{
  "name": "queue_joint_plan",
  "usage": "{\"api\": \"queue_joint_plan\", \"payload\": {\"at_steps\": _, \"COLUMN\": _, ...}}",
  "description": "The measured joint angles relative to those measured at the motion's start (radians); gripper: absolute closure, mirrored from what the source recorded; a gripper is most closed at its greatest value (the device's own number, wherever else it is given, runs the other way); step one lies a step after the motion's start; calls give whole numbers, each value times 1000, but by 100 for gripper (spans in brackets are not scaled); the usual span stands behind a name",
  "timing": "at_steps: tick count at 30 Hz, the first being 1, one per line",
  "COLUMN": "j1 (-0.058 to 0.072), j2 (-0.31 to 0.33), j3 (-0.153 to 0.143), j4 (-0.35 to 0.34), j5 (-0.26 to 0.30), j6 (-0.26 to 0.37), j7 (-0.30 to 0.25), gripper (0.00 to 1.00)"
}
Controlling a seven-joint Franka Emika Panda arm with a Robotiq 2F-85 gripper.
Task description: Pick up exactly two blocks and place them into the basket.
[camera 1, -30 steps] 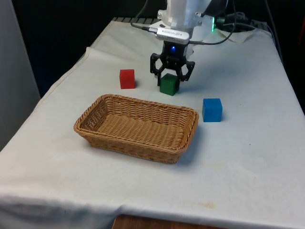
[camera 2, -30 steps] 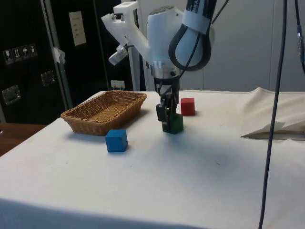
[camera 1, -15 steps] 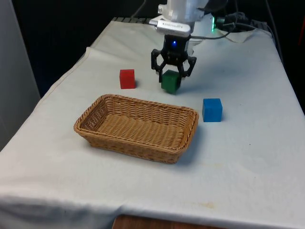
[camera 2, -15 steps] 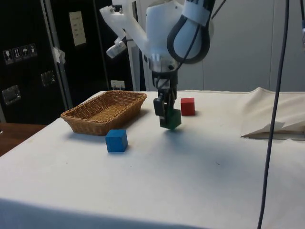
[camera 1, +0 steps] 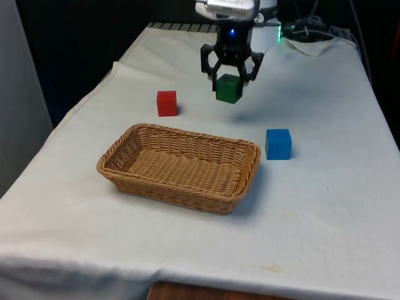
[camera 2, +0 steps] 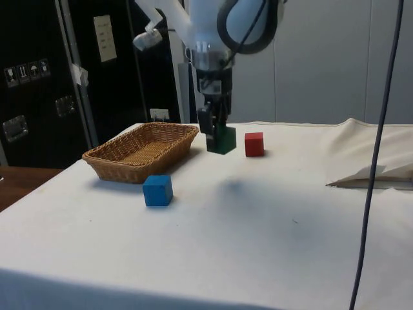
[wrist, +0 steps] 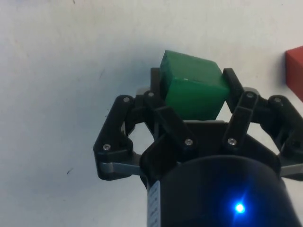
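Above the cloth (camera 1: pixel 325 206), pincer (camera 1: pixel 230 76) grips green block (camera 1: pixel 229 89).

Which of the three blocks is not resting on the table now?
The green block: the gripper holds it in the air, while the red block and blue block sit on the cloth.

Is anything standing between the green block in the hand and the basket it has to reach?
Nothing visible. The green block hangs in the hand above bare cloth; the wicker basket lies open-topped nearby. The red block and blue block sit off to either side.
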Motion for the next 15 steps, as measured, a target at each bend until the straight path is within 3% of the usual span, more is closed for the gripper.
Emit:
{"api": "queue_joint_plan", "payload": {"at_steps": 6, "j1": 0, "j2": -27, "j3": 1, "j4": 34, "j5": 0, "j6": -52, "j7": -7, "gripper": 81}}
{"api": "queue_joint_plan", "payload": {"at_steps": 15, "j1": -3, "j2": -39, "j3": -6, "j4": 113, "j5": 26, "j6": -131, "j7": -66, "gripper": 81}}
